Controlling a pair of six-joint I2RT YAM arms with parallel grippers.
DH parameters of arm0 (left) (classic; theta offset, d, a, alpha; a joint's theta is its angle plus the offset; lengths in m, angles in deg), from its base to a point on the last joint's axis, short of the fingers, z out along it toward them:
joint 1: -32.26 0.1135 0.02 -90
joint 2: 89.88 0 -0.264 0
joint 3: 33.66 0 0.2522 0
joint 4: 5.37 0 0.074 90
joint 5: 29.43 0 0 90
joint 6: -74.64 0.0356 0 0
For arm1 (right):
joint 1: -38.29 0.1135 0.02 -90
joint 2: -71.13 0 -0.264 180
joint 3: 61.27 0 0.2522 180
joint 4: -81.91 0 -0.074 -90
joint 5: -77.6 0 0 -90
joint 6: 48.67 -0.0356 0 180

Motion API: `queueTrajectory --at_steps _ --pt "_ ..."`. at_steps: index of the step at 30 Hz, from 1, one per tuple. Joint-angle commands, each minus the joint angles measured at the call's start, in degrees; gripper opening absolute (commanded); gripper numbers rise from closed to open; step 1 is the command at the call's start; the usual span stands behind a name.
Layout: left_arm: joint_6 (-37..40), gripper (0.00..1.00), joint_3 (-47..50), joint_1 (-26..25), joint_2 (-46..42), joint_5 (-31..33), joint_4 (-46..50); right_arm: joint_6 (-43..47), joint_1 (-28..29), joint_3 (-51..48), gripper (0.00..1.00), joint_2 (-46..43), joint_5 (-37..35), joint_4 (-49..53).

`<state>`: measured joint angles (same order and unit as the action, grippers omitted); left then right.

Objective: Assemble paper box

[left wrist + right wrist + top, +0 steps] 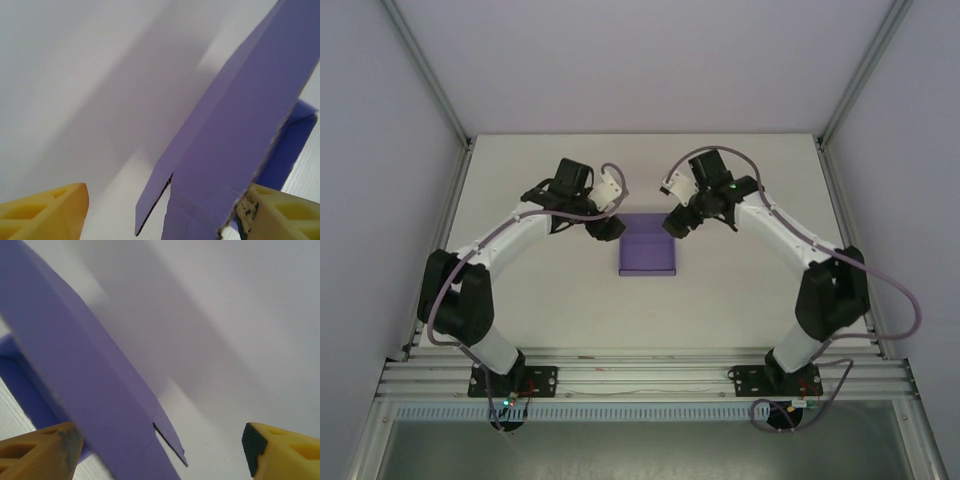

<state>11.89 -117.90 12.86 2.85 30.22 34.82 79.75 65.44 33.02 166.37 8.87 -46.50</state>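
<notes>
The purple paper box (648, 252) lies partly folded in the middle of the white table, with a raised panel along its far edge. My left gripper (607, 228) is at its far left corner and my right gripper (677, 227) at its far right corner. In the left wrist view the left gripper (165, 200) stands open; the raised purple panel (240, 115) runs between the yellow fingers (45, 212), close against the right one. The right gripper (161, 440) is also open, with the panel (75, 365) beside its left finger (40, 455) and a wide gap to the other.
Aluminium frame posts (430, 70) rise at the table's far corners, with plain walls around. A metal rail (640, 375) carries both arm bases along the near edge. Bare white table (740, 290) surrounds the box.
</notes>
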Motion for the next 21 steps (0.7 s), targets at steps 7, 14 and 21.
queueTrajectory --at_steps 7,14,21 --pt "4.0 0.47 -3.9 0.0 2.6 1.7 5.9 3.5 -0.3 6.9 0.45 6.8 -2.0 9.6" --pt "3.9 0.16 -6.8 -0.6 5.5 3.1 7.6 2.3 -0.4 8.2 0.27 8.0 -3.3 10.7" --pt "0.0 0.0 -6.8 -0.9 4.9 4.5 4.4 0.0 -0.3 7.4 0.09 6.6 -3.2 9.5"
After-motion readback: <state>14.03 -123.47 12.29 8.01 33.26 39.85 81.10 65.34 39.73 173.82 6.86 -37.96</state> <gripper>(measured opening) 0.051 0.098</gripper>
